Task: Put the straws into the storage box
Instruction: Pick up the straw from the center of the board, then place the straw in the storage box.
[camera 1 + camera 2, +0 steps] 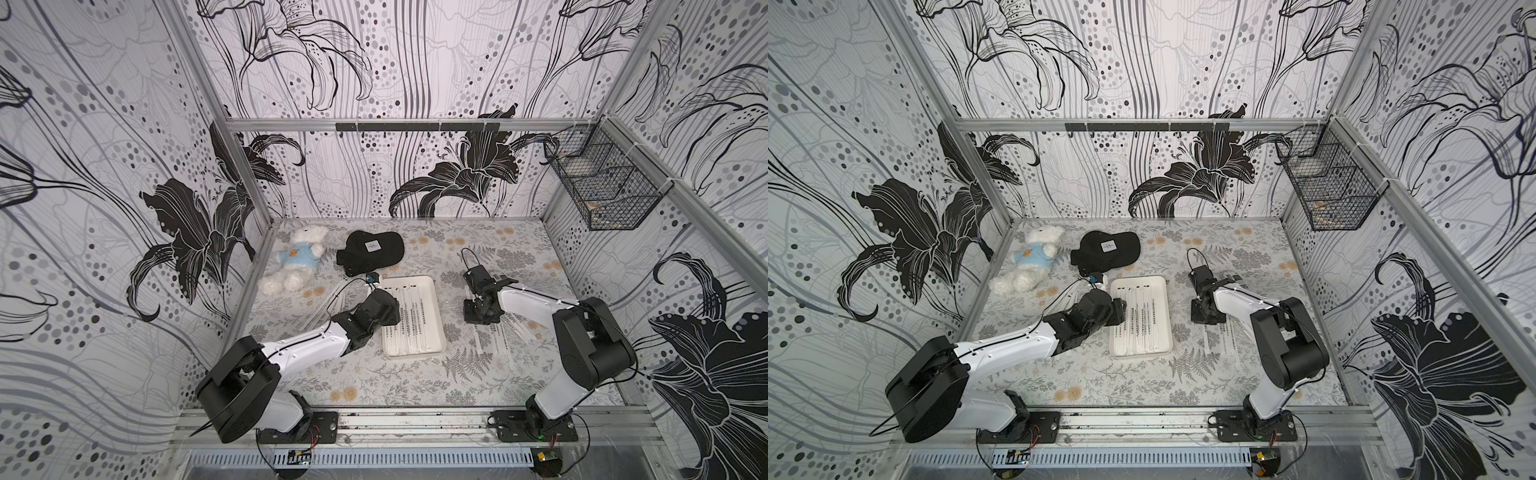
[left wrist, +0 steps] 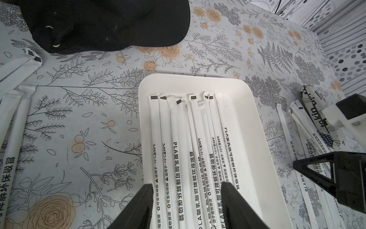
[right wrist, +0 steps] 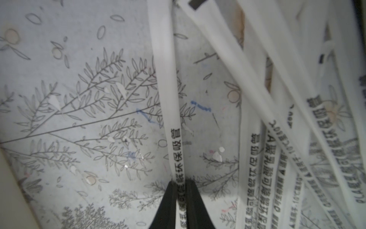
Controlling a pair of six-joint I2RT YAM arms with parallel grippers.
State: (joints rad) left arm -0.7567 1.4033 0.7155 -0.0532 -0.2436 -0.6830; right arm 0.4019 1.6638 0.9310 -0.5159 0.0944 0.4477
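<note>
The storage box [image 1: 429, 291] [image 1: 1158, 286] is a shallow white tray in the middle of the table, seen in both top views. Several paper-wrapped straws [image 2: 179, 150] lie lengthwise inside it. My left gripper [image 2: 187, 186] [image 1: 392, 316] hangs open over the tray's left side, with the tray's straws below the gap between its fingers. To the tray's right, my right gripper [image 3: 180, 183] [image 1: 478, 319] points down at the table, shut on one straw [image 3: 170, 99]. More straws [image 3: 255, 150] [image 1: 505, 332] lie loose beside it. Another heap of straws [image 1: 338, 297] [image 2: 17, 111] lies left of the tray.
A black cap [image 1: 372, 249] and a white teddy bear in a blue shirt [image 1: 297, 262] sit behind the tray at the back left. A short fat printed white tube [image 2: 315, 111] lies among the right-hand straws. A black wire basket [image 1: 602, 183] hangs on the right wall.
</note>
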